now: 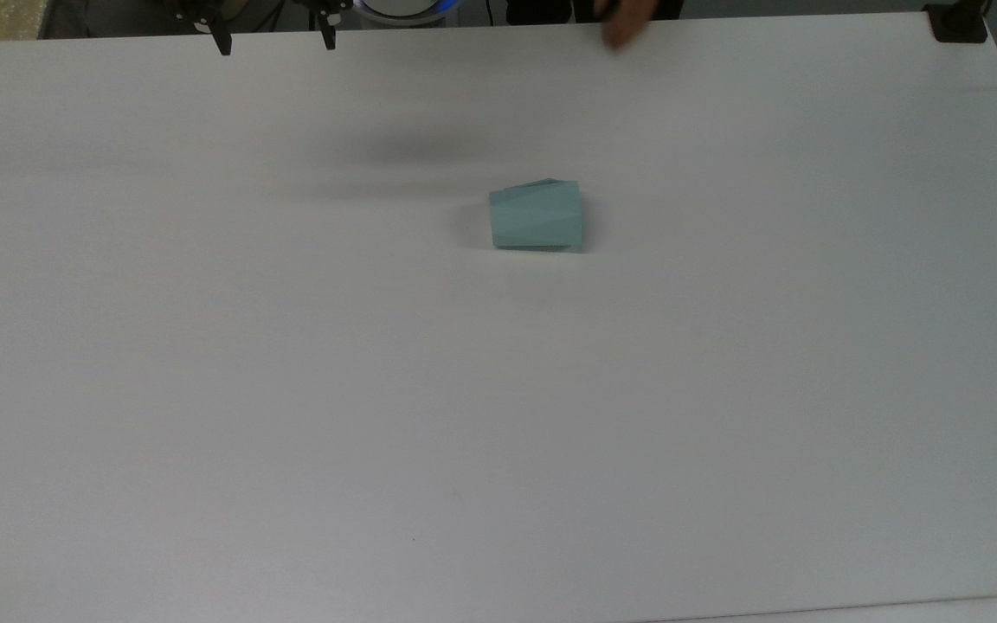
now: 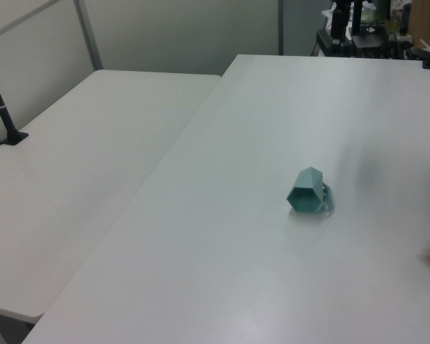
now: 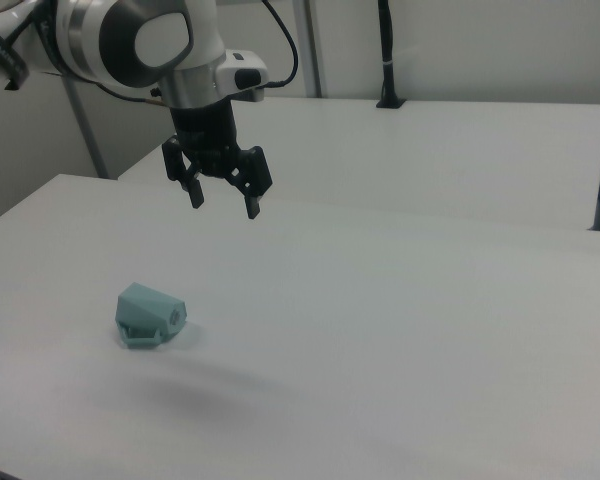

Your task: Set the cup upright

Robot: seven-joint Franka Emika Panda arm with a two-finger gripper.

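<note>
The table (image 1: 291, 389) is the largest thing here, a broad white top with a second table (image 2: 79, 165) butted against it on the left view's left. The arm (image 3: 130, 40) hangs high over the table, and its gripper (image 3: 222, 204) is spread wide with nothing between the fingers, well above the cup and off toward the right view's upper right of it. A hand (image 1: 624, 26) shows at the table's far edge in the top view, well apart from the cup.

The cup (image 1: 537, 216) lies on its side near the middle of the table, its mouth facing the left view's camera and its handle (image 2: 328, 198) low against the table on the left view's right.

Risks, as I judge them, all stem from the cup. Its faceted, tapering sides give slanted faces, so a pinch across them could squeeze it out toward the narrow end. Lying free on a smooth top, it may roll or skid if one finger touches first. The handle down by the table could catch a descending finger or hinder turning. A grip taken too near the rim might let the cup swing or drop as it is tipped up, and releasing before the base sits flat would let it topple again.
</note>
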